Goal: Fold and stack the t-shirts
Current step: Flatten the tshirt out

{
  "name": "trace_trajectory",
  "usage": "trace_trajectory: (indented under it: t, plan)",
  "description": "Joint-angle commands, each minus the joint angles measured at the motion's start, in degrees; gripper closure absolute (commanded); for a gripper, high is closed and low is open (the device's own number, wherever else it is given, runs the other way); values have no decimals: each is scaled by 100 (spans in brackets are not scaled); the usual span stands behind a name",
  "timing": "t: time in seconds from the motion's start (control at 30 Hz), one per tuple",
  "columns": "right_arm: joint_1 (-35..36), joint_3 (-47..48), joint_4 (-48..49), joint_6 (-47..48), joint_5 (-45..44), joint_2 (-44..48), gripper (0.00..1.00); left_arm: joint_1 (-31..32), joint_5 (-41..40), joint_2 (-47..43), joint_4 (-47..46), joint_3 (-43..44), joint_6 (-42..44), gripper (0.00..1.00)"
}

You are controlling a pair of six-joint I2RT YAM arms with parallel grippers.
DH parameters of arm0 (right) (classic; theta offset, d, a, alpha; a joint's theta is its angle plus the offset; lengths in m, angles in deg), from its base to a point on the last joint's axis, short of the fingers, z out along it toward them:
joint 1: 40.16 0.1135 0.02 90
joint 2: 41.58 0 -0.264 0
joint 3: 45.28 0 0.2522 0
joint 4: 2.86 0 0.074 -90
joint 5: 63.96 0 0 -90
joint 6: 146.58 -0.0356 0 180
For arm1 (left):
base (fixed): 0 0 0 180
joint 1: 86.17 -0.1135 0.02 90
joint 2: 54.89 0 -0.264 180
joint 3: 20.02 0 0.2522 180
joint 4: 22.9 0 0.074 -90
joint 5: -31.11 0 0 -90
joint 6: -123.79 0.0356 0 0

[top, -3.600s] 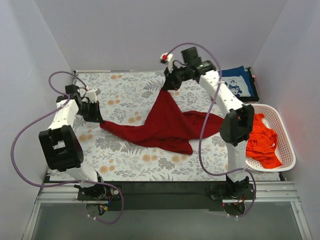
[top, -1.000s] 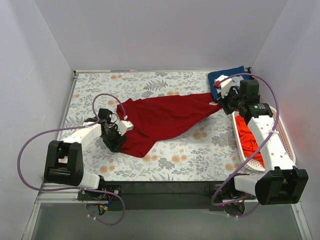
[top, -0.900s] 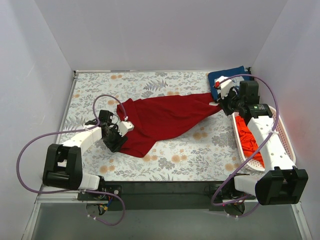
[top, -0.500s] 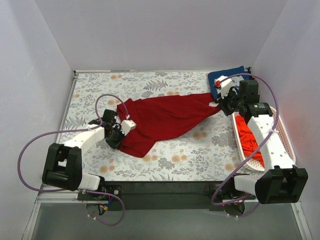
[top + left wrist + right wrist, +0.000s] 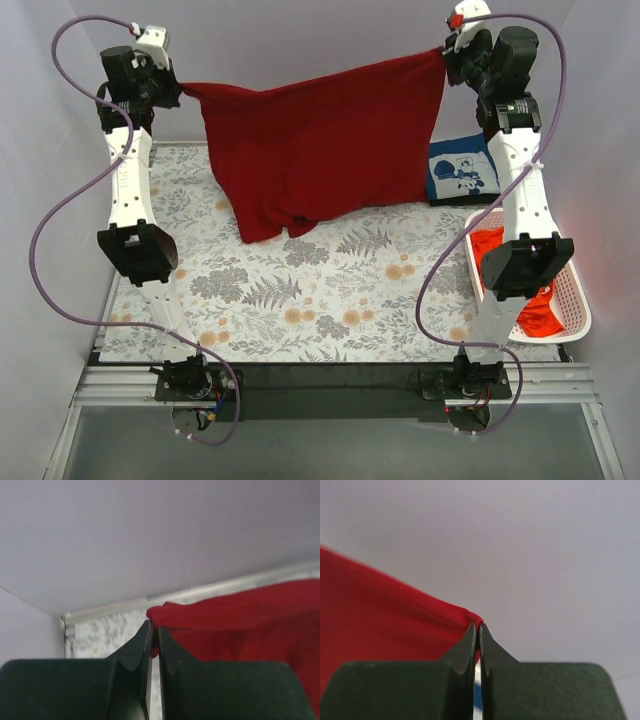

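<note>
The dark red t-shirt [image 5: 320,150] hangs spread in the air above the far half of the table, its lower edge near the cloth. My left gripper [image 5: 180,90] is raised high at the far left, shut on the shirt's left top corner [image 5: 165,615]. My right gripper [image 5: 445,55] is raised high at the far right, shut on the right top corner [image 5: 465,617]. The navy t-shirt [image 5: 462,172] with white print lies folded at the far right. The orange-red t-shirt [image 5: 520,285] lies crumpled in the basket.
The white perforated basket [image 5: 575,300] stands at the right edge. The floral table cloth [image 5: 300,300] covers the table. Grey walls close in the left, far and right sides. Purple cables loop off both arms.
Both arms have risen high above the table. The dark red shirt, earlier stretched flat across the table, now hangs spread between the two grippers.
</note>
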Motion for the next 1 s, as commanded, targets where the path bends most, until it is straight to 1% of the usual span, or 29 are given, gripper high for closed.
trace_trajectory:
  t: [0.0,0.03,0.07,0.1,0.17,0.2,0.27,0.4,0.43,0.53,0.57,0.63,0.67,0.73,0.77,0.8,0.87,0.9,0.93,0.97]
  plan:
    - [-38,859,1581,-432,-496,-174,99,41,-510,-948,-1545,-421,-754,100]
    - [-47,789,2018,-468,-645,-122,99,6,-590,-1214,-2055,-878,-808,100]
    - [-47,623,2632,-468,-716,-34,99,-3,-808,-1408,-2809,-1178,-834,100]
    - [-47,360,2925,-442,-752,114,99,-3,-888,-1637,-3025,-1416,-852,100]
    - [-47,244,3321,-328,-840,195,99,-65,-1116,-1639,-3132,-1235,-896,100]
    - [-47,270,3367,-293,-866,204,99,-100,-1126,-1622,-3124,-973,-983,100]
    - [-47,261,3420,-188,-928,230,99,-214,-1118,-1630,-3150,-891,-993,100]
    - [-47,-2,3517,-108,-867,405,99,-232,-1144,-1884,-3203,-1259,-738,100]
    - [-47,-72,3517,-116,-805,441,99,-249,-1135,-1972,-3220,-1512,-720,100]
    - [-47,-326,3526,-134,-691,704,99,-258,-1214,-2403,-3326,-2022,-720,100]
    - [-47,-406,3526,-125,-682,809,99,-258,-1249,-2673,-3378,-2155,-712,100]
    - [-38,-652,3534,-134,-656,1195,99,-302,-1416,-2982,-3449,-2393,-764,100]
    - [-38,-958,3543,-134,-629,1345,99,-328,-1477,-3280,-3527,-2646,-799,100]
    - [-47,-1302,3578,-160,-481,1907,99,-425,-1583,-3641,-3572,-2894,-861,100]
    - [-47,-1712,3587,-169,-410,2318,99,-443,-1627,-3817,-3624,-3138,-835,100]
    - [-47,-1917,3605,-178,-357,2531,99,-452,-1680,-4210,-3677,-3315,-800,100]
    - [-38,-2513,3640,-187,-260,2944,99,-460,-1881,-4634,-3939,-3814,-677,100]
    - [-47,-2708,3649,-187,-251,3355,99,-460,-1935,-5001,-4011,-3948,-633,100]
    - [-47,-2875,3657,-196,-251,3559,99,-460,-1935,-5197,-4012,-4045,-571,100]
    - [-47,-3016,3666,-196,-260,3935,99,-460,-2205,-5346,-4273,-4133,-527,100]
